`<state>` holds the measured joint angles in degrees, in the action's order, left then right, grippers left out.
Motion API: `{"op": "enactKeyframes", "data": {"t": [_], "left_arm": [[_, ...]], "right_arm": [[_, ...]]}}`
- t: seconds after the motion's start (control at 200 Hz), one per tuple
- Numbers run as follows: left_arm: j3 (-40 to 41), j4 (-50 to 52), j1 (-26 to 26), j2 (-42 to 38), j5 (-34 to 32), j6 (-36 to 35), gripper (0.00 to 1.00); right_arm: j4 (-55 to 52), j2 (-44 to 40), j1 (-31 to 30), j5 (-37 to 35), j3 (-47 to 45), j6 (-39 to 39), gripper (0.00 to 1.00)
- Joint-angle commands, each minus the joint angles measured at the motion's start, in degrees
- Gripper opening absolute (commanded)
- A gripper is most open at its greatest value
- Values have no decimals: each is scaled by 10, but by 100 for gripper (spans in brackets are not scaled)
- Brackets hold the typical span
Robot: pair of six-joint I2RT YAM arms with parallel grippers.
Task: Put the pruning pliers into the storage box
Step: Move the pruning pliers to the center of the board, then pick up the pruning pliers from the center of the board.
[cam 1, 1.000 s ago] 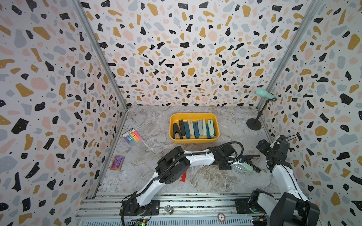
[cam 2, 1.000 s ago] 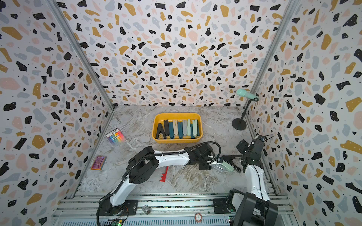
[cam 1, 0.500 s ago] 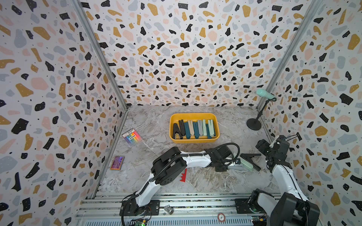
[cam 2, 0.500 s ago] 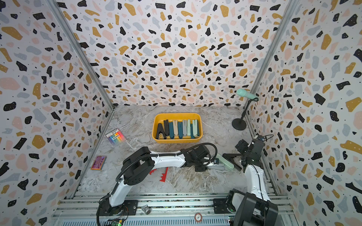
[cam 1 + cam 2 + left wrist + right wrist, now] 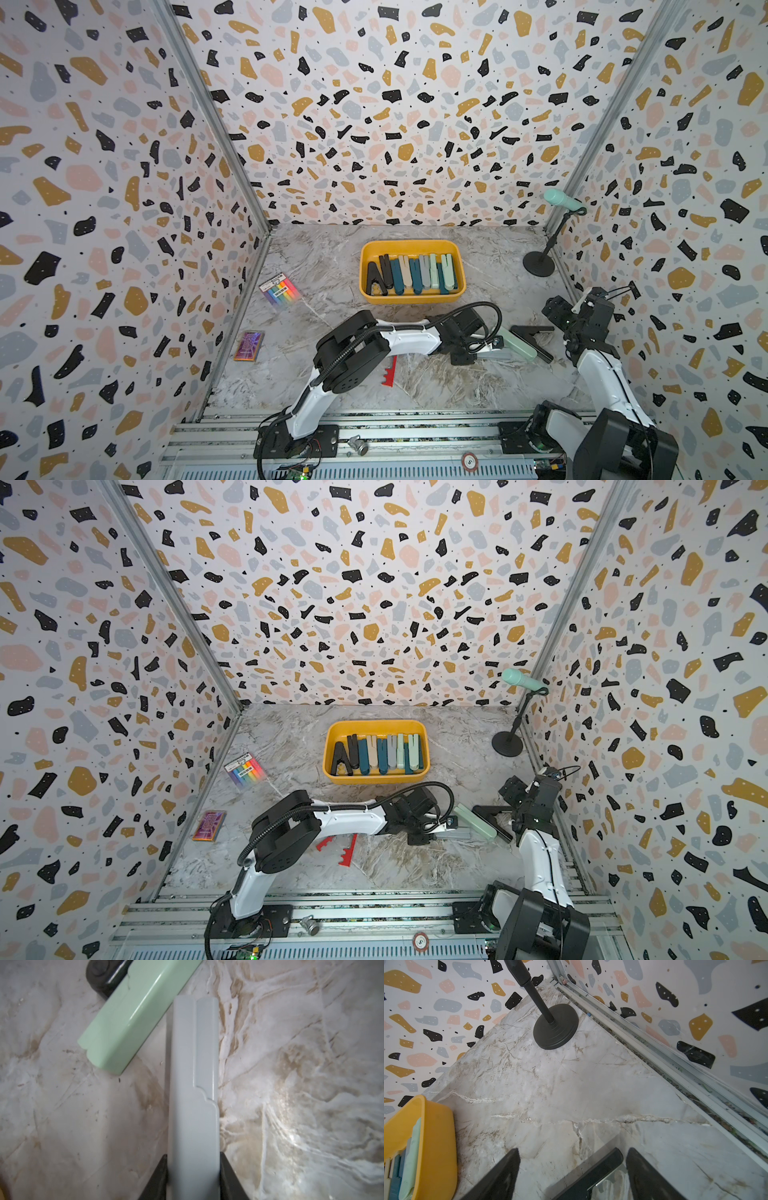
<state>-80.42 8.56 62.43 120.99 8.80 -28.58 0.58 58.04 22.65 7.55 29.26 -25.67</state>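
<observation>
Two neighbours — mint pliers, black pliers — crowd grey pliers clamped in left jaws; right jaws open.

A yellow box at the back of the table holds a row of pliers. In front of it, the left gripper sits low with grey pliers in it. Green pliers and black pliers lie just beside them. Red pliers lie by the arm.
</observation>
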Motion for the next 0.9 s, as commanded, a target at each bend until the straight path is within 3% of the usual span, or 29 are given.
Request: {"op": "enactKeyframes", "data": {"t": [0.0, 0.135, 0.3, 0.501, 0.721, 0.896], "left_arm": [[44, 40, -20, -18, -9, 28, 31], [120, 13, -54, -65, -12, 81, 29], [203, -4, -75, -123, -70, 126, 28], [253, -1, -104, -149, -100, 168, 29], [247, 13, -113, -161, -144, 192, 54], [219, 35, -113, -131, -139, 208, 63]], "right_arm": [[-1, -8, 3, 4, 0, 0, 82], [6, -5, 2, 15, -2, 0, 82], [21, 5, -4, 44, -5, -3, 82], [21, 27, -61, 35, 10, 13, 82], [20, 65, -105, 36, 30, 24, 82], [20, 69, -106, 35, 32, 20, 82]]}}
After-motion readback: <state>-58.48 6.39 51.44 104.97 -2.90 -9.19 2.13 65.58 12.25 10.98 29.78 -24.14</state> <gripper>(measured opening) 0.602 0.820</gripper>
